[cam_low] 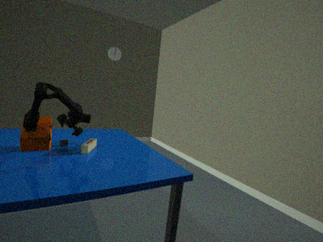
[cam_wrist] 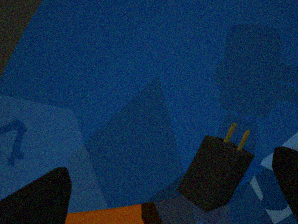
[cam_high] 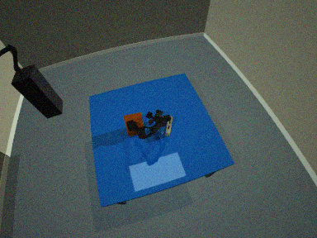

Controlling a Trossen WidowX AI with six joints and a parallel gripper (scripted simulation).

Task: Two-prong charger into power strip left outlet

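Note:
The black two-prong charger (cam_high: pixel 151 121) (cam_low: pixel 64 143) (cam_wrist: pixel 215 172) lies on the blue table, between the orange block and the strip. In the wrist view its two brass prongs (cam_wrist: pixel 230 133) point up and slightly right. The cream power strip (cam_high: pixel 168 131) (cam_low: pixel 89 145) lies to the right of the charger; it is not in the wrist view. My gripper (cam_high: pixel 154 114) (cam_low: pixel 69 126) (cam_wrist: pixel 173 169) is open and empty, above the table near the charger. The charger shows between the fingers in the wrist view, nearer the right finger, and is not touched. The outlets show as small dark holes on top of the strip.
The arm rises from on top of an orange block (cam_high: pixel 136 117) (cam_low: pixel 37 140) (cam_wrist: pixel 105 214), left of the charger. A pale rectangle (cam_high: pixel 157 175) shows on the blue table (cam_high: pixel 198 153) (cam_low: pixel 139 168) near one edge. A dark box (cam_high: pixel 39 91) hangs at upper left in the top view.

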